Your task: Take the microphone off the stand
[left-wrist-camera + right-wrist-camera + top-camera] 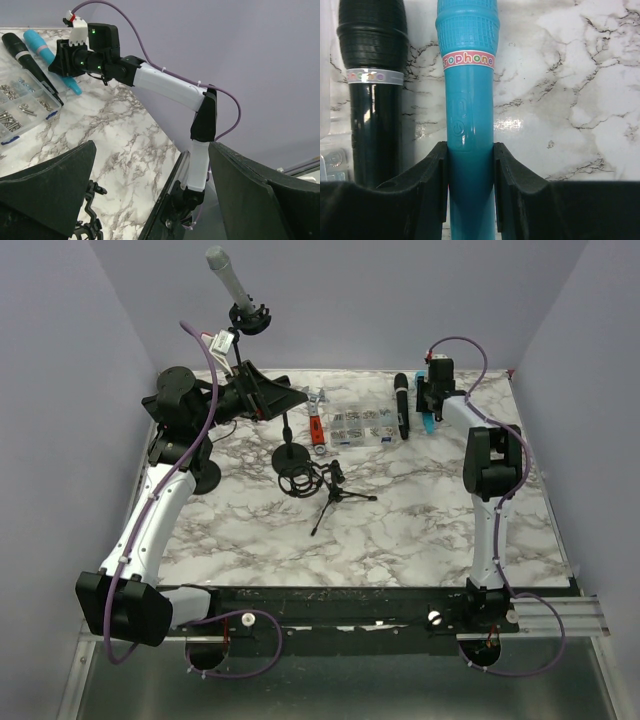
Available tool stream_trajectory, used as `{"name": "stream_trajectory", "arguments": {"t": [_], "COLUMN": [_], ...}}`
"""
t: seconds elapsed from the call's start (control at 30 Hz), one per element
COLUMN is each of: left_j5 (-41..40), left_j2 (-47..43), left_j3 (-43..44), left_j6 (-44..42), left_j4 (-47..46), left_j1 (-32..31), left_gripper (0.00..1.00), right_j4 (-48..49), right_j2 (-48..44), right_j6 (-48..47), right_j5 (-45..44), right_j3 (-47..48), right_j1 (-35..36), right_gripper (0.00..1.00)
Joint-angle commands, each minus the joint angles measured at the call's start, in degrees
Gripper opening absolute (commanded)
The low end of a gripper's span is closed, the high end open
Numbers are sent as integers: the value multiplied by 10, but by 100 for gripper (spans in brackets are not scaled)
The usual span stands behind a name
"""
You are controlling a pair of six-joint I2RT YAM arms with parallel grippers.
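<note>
On the white marble-patterned table (420, 525), nearest the arm bases, a small black tripod stand (336, 498) stands with nothing in its clip. Just to its left is a black ring-shaped shock mount (297, 481), and a short black stand with a round base (291, 452) is right behind that. Farther back on the left, the left gripper (268, 395) hangs above the table with its wide black fingers (50, 185) spread well apart and nothing between them. In the middle of the far half lie a red-handled tool (318, 426) and, beside it, a clear plastic organiser box of small metal parts (362, 425). A black handheld microphone (400, 408) rests flat along the box's right side. Just to its right, and parallel to it, a turquoise plastic toy microphone (469, 120) also lies flat on the marble. The right gripper (470, 150) is closed around the lower body of this microphone, with both black pads pressed against its sides. Farthest back and highest, in the far-left corner, a grey handheld microphone (226, 275) sits tilted in the black clip of a tall stand (248, 318), above the left arm and apart from both grippers.
</note>
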State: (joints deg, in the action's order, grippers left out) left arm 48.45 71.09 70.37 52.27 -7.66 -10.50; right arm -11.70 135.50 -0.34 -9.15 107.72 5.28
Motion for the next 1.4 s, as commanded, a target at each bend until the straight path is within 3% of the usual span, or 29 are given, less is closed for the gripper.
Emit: {"name": "stream_trajectory", "arguments": {"t": [0.0,0.53,0.77,0.97,1.2,1.37], "left_j5": [8,9,-10,-44,-66,-83], "left_j2": [0,-3,-18,-40,-58,-61], "left_j3": [-5,-8,5,17,19,22], "left_j6": [5,7,-36,-90,-113,-130], "left_j4": [-22,-25,11,55,72,93], "left_j1": [3,3,2,1,2,2], "left_gripper": [99,99,99,99,99,99], "right_j4": [-3,-22,-52,-88,-43,96], "right_j2": [7,6,-36,-118,-237,-311], "right_j6": [23,43,64,120,221,365], "right_j5": [18,75,69,33,151,318], "right_j3": [-10,7,21,-9,-135,-246], "right_j1": [-8,-13,-13,-13,12,37], "right_gripper": [14,53,68,75,83,90]}}
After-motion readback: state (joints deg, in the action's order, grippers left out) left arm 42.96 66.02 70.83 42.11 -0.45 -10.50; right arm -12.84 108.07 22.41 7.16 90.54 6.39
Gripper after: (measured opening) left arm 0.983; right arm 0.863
